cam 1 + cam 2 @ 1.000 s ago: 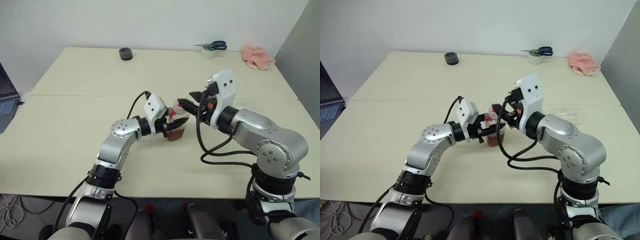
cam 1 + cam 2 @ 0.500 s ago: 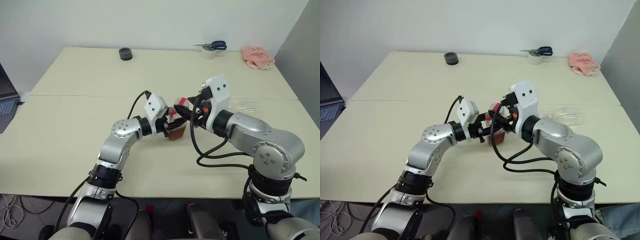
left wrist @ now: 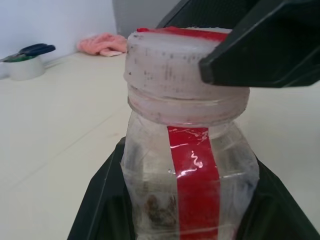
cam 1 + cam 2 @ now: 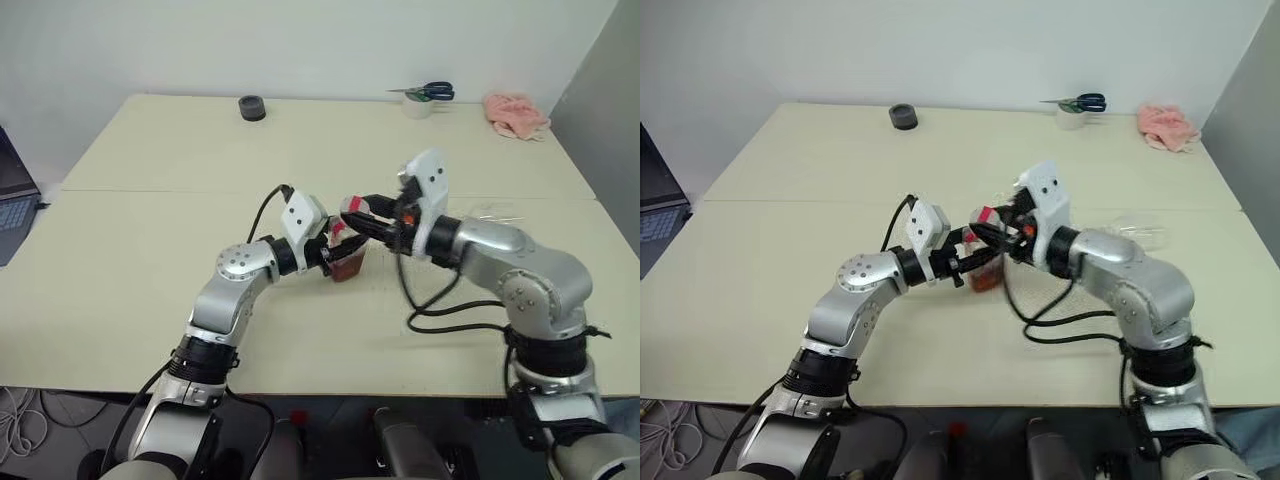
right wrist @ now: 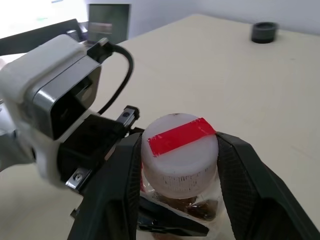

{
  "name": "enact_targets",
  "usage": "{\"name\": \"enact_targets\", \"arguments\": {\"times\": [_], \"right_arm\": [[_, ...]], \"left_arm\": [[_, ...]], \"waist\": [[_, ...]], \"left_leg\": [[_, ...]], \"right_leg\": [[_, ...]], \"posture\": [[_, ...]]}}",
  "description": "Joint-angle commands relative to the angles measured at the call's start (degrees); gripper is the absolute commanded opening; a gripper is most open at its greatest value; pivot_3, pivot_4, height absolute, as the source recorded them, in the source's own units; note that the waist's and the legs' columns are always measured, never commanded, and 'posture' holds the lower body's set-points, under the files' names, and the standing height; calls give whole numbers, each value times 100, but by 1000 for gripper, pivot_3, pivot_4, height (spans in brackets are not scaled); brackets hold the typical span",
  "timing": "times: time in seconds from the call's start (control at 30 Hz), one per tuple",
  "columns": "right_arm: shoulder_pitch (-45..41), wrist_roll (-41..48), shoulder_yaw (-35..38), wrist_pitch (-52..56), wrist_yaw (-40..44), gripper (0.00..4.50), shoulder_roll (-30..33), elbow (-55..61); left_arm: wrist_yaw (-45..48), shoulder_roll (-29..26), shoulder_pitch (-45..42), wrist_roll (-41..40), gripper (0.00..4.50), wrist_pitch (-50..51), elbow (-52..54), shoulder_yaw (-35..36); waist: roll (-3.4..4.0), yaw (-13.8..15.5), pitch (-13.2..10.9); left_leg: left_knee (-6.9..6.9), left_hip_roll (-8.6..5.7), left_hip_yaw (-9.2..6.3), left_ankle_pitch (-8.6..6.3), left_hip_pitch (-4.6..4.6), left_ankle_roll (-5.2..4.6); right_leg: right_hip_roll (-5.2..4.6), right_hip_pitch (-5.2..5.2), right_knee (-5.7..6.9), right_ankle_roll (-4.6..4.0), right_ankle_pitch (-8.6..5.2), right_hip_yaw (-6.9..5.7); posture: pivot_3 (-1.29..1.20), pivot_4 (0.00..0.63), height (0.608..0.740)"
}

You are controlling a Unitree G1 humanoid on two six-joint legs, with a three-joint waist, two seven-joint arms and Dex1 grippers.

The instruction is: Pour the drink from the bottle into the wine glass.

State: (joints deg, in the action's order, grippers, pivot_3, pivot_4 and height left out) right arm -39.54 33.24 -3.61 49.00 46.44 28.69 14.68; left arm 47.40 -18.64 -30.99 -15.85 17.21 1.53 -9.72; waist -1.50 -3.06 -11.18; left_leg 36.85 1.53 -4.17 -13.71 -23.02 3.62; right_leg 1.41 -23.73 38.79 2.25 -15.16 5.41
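Bottle (image 5: pixel 180 175) upright, cap (image 5: pixel 180 147) up; left gripper (image 4: pixel 330 252) jaws clamp body, right gripper (image 4: pixel 350 212) jaws clasp cap

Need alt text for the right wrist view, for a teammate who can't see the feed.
The right gripper has its two black fingers closed on the bottle's white cap, which bears a red strip. The left gripper holds the bottle's body over the table.
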Motion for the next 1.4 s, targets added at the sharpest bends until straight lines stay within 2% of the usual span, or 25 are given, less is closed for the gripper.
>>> {"name": "enact_targets", "arguments": {"times": [0.03, 0.17, 0.37, 0.63, 1.07, 1.4], "right_arm": [[-522, -400, -661, -1522, 2130, 1832, 348, -1208], [-895, -695, -869, -2129, 2884, 1832, 421, -2025], [-904, -735, -886, -2048, 2953, 1832, 405, -2063], [-760, -505, -514, -1555, 2593, 4499, 499, -1482], [-218, -232, 153, -686, 908, 4500, 272, -206], [-287, -353, 225, -658, 35, 4500, 53, -25]], "left_arm": [[-106, 2, -185, -167, 1812, 47, 260, 258], [-76, -34, -179, -207, 1806, 109, 344, 307], [-121, -55, -116, -167, 1805, 97, 389, 352], [-93, 27, -223, -151, 1798, 38, 216, 278], [111, 169, -443, -138, 1797, -101, -127, 179], [144, 181, -448, -148, 1797, -138, -183, 179]], "waist": [[0, -26, -2], [2, -109, -3], [2, -104, -3], [2, -65, -3], [2, -19, -3], [2, -20, -3]], "left_leg": [[0, -1, 5, 0, 3, 0], [-4, 14, 3, 0, 12, -1], [-3, 9, 0, 0, 5, 0], [1, 3, -2, 0, 6, 0], [3, 3, -1, 0, 4, 1], [3, 3, -1, 0, 5, 1]], "right_leg": [[-1, 2, -2, 1, 1, 4], [15, 0, 11, -1, 1, 7], [7, -4, 15, -6, 2, 7], [0, -2, 17, -6, 2, 4], [0, -2, 17, -5, 2, 5], [1, -2, 18, -5, 2, 5]], "posture": [[0, 150, 740], [0, 150, 740], [0, 150, 740], [0, 150, 740], [0, 150, 740], [0, 150, 740]]}}
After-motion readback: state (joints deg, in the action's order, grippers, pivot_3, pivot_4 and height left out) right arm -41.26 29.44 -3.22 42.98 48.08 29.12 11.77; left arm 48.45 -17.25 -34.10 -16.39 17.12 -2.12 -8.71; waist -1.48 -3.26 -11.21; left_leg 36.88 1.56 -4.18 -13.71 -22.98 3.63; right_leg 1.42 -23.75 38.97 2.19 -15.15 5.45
